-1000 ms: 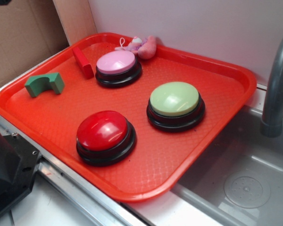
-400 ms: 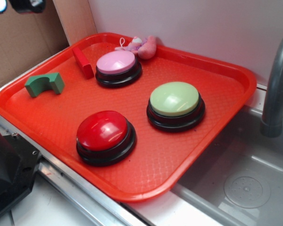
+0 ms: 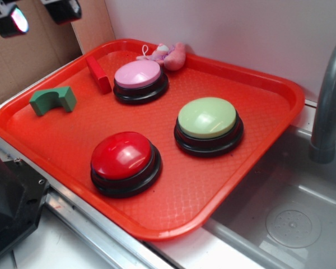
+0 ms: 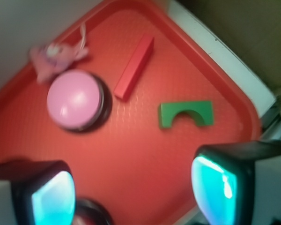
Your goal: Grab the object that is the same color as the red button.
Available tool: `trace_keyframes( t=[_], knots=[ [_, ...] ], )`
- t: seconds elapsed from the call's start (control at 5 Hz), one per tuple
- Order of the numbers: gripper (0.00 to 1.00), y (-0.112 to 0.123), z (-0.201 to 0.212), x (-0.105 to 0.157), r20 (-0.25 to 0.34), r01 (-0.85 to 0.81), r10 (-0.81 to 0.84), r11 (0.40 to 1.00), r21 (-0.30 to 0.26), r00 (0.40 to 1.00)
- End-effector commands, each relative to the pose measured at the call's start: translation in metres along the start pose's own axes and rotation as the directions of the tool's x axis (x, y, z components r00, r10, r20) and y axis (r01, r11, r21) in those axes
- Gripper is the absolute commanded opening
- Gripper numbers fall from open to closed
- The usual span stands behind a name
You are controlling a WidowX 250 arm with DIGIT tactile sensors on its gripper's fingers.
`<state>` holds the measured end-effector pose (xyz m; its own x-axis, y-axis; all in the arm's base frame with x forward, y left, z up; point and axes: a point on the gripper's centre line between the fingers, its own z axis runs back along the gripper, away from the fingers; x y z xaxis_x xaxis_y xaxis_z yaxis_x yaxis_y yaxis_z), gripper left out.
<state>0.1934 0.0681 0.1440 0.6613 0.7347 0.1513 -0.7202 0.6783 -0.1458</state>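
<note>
The object, a small red bar-shaped block (image 3: 98,74) (image 4: 134,67), lies on the tray near its back left rim, just left of the pink button. The red button (image 3: 122,157), a glossy dome on a black base, stands at the tray's front; only its rim (image 4: 91,212) shows at the wrist view's bottom edge. My gripper (image 3: 38,15) (image 4: 133,192) hangs high above the tray's left corner, open, with nothing between its fingers. The block lies well ahead of the fingertips in the wrist view.
An orange-red tray (image 3: 257,140) holds everything. On it are a pink button (image 3: 139,75) (image 4: 76,100), a pale green button (image 3: 207,120), a green arch block (image 3: 52,100) (image 4: 186,114) and a small pink plush toy (image 3: 167,55) (image 4: 56,57). A sink (image 3: 291,218) and grey faucet (image 3: 327,106) lie right.
The gripper has come down into the exterior view at the top left; a second ago it was barely showing. Nothing on the tray has moved.
</note>
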Motion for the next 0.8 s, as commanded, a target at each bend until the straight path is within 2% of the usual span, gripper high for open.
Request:
trace_keyframes(
  t=[0.0, 0.2, 0.4, 0.6],
  knots=[
    [1.0, 0.013, -0.031, 0.038, 0.098, -0.254, 0.253, 0.967, -0.004, 0.963],
    [1.0, 0.012, -0.052, 0.053, 0.126, -0.333, 0.332, 0.943, -0.016, 0.935],
    [1.0, 0.011, -0.066, 0.069, 0.131, -0.381, 0.379, 0.925, -0.014, 0.916],
    [1.0, 0.011, -0.083, 0.079, 0.139, -0.417, 0.412, 0.909, 0.009, 0.901]
  ],
)
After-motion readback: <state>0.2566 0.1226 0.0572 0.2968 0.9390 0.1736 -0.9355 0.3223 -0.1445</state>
